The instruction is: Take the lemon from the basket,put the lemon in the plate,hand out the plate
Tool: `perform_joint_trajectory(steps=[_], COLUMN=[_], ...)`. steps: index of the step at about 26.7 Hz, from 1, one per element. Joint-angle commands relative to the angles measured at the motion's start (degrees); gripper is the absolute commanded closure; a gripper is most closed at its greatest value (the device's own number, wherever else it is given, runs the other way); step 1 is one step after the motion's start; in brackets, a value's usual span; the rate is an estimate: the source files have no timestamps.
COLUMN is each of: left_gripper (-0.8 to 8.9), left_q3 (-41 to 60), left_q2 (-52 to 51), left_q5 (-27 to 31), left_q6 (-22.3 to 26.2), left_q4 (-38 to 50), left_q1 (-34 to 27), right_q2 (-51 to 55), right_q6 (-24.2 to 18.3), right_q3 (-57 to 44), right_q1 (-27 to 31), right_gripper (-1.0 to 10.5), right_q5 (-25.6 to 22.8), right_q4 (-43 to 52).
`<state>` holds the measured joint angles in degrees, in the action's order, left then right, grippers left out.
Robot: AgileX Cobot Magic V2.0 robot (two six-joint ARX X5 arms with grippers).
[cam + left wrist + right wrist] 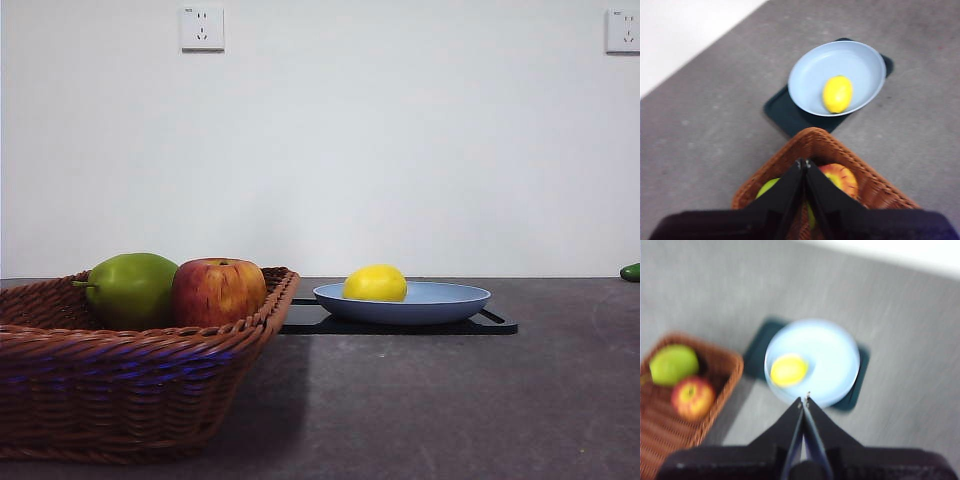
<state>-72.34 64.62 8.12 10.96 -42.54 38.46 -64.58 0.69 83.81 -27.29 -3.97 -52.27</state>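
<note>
**Mia:** Lemon [375, 283] first! Where is it?

**Ben:** It sits in the blue plate [450, 300], near one side. It is not in the basket [120, 380] now. So the job left is, I think, to hand out the plate.

**Mia:** What is the lemon like to move?

**Ben:** It looks smooth and round, so I guess it can roll if the plate tips. The plate looks hard and light, with a low rim. I would grab the rim on the bare side, away from the lemon, and keep the plate flat.

**Mia:** What is under the plate?

**Ben:** A flat black tray [495, 325]. The plate rests on it, and the tray lies just beside the basket.

**Mia:** What is in the basket?

**Ben:** A green pear [130, 288] and a red apple [217, 291], side by side and touching.

**Mia:** What are the grippers doing?

**Ben:** The left gripper [804, 163] hangs above the basket. Its jaws are pressed together and hold nothing. The right gripper [804, 398] hangs above the near edge of the plate. Its jaws are pressed together too, and empty.

**Mia:** And the table and room?

**Ben:** The table [450, 400] is dark grey and a bit speckled. Behind it is a plain white wall [400, 150] with a socket [202, 28] up high. Something small and green [630, 271] peeks in at the far edge, but I cannot tell what it is.
</note>
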Motion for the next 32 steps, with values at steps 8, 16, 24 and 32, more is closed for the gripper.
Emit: perform_joint_trajectory(steps=[8, 16, 24, 32], left_gripper=[8.07, 8.07, 8.05, 8.05], left_q3=[18.99, 38.64, 40.04, 40.04], left_q2=[-10.25, -23.23, -24.52, -24.52], left_q5=[-17.22, -19.69, -21.33, -21.35], left_q6=[-4.46, -11.63, -12.7, -12.7], left_q4=[15.54, 32.24, 31.47, 31.56], left_q1=[-12.55, -13.29, -13.29, -13.29], right_q2=[25.81, 33.55, 33.11, 33.14], right_q6=[5.29, 7.13, 9.07, 9.07], right_q3=[-37.9, -57.55, -59.04, -59.04], right_q1=[-5.2, -6.69, -6.49, -6.49], right_gripper=[9.4, 9.4, 9.4, 9.4], right_q5=[-6.69, -6.91, -6.91, -6.91], right_q4=[30.18, 42.62, 42.86, 42.86])
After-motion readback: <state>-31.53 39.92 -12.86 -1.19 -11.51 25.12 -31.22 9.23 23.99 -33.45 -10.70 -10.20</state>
